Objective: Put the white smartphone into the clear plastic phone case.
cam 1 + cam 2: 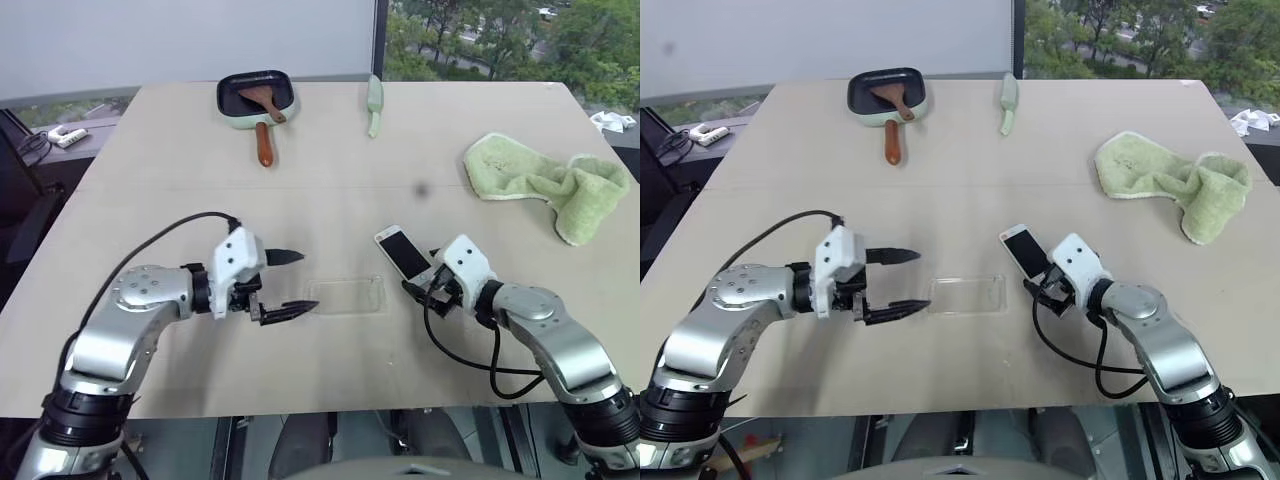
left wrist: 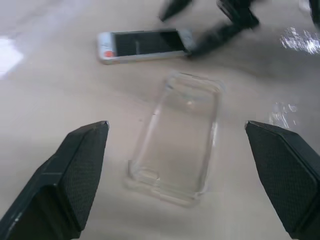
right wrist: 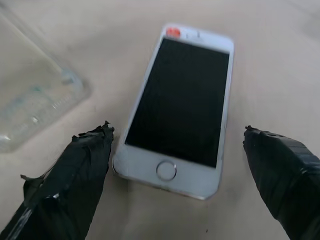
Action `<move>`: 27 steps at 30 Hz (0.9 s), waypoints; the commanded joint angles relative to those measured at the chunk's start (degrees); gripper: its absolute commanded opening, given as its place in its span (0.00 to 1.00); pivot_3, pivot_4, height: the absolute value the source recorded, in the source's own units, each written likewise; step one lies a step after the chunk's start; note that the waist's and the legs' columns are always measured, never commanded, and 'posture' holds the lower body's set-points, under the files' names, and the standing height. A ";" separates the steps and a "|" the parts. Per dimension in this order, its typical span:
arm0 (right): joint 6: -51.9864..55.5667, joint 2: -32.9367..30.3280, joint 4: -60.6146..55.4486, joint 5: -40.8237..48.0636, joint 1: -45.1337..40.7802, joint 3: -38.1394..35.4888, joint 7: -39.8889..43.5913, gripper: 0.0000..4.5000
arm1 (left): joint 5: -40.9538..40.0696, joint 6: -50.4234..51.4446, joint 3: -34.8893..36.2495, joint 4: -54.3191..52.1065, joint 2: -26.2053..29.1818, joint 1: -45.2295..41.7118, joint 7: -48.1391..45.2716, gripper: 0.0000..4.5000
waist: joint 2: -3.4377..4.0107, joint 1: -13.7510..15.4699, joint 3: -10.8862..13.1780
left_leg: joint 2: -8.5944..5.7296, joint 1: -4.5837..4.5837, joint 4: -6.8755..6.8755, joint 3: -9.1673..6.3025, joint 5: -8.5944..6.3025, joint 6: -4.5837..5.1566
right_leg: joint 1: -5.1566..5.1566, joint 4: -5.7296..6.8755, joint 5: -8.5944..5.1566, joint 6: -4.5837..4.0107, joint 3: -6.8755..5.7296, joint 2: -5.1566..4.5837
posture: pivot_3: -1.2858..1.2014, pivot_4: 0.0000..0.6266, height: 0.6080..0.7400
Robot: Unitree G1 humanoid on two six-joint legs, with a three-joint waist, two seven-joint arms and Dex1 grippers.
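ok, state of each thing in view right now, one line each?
white smartphone: flat on table, screen up, outside the case
clear plastic phone case: empty, lying open side up
left gripper: open, holding nothing
right gripper: open, fingers either side of the phone's end
green towel: crumpled
pan: spatula resting in it

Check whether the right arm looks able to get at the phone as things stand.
Probably yes. The right gripper is open and sits right at the near end of the phone, which lies flat, screen up, on the table. Nothing lies between them; the clear case lies off to the side, apart from the phone.
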 commanded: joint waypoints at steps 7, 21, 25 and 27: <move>13.67 3.43 -2.42 0.90 -4.10 0.69 -2.85 1.00 | -1.64 5.87 5.24 -7.89 0.43 2.06 10.80 1.00 | -0.07 -0.28 -0.05 | -0.03 0.05 -0.02 -0.05 0.00 0.00 | 0.00 0.04 0.00 -0.01 -0.02 0.09 | 0.52 0.24 1.00; 24.98 10.45 -1.12 0.20 -6.32 0.37 -10.76 0.65 | -6.45 11.05 4.93 -11.60 1.49 2.73 13.78 1.00 | -0.67 -0.64 -0.47 | 0.14 0.24 -0.04 0.09 0.01 -0.02 | 0.04 0.09 0.01 -0.04 0.09 0.18 | 0.52 0.24 1.00; 23.46 9.99 -1.18 0.38 -6.57 -0.18 -10.66 0.65 | -6.86 11.11 4.71 -11.38 2.10 2.79 13.47 1.00 | -0.67 -0.63 -0.48 | 0.10 0.27 -0.05 0.10 0.01 -0.01 | 0.04 0.09 0.01 -0.04 0.10 0.18 | 0.52 0.24 1.00; 20.19 8.33 -1.47 0.55 -6.92 -0.47 -8.96 0.65 | -7.06 11.07 4.69 -11.30 2.23 2.81 13.50 1.00 | -0.66 -0.61 -0.48 | 0.10 0.27 -0.05 0.12 0.01 -0.02 | 0.05 0.08 0.01 -0.04 0.11 0.18 | 0.52 0.24 1.00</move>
